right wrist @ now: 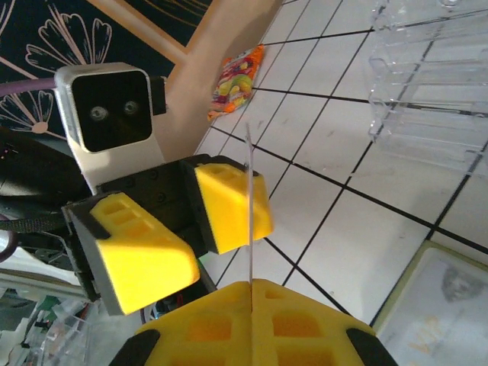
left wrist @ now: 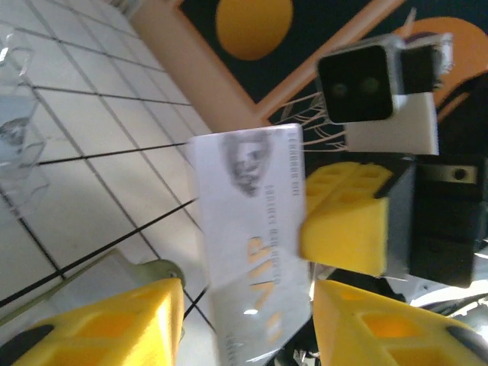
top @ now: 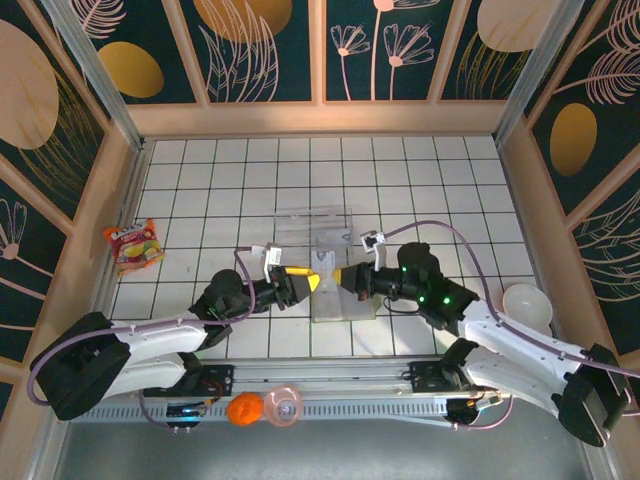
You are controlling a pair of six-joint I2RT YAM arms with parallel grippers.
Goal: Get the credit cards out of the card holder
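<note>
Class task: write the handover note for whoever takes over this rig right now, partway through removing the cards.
Right gripper: shut on one credit card, held off the table.
Left gripper: open, fingers at that card, not gripping it.
Card holder: lying open below the grippers; another card appears to lie in it.
Done: one card out.
Left: set it down, then pull the rest.

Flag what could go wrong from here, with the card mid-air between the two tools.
1. The right tool pinches the credit card by one edge, while the left tool stands open beside it. If the right lets go before the left closes, the card probably drops.
2. The left tool's finger sits almost against the card. A nudge may bend it or twist it loose.
3. The card holder lies unheld below, so a dropped card could land back on it.
</note>
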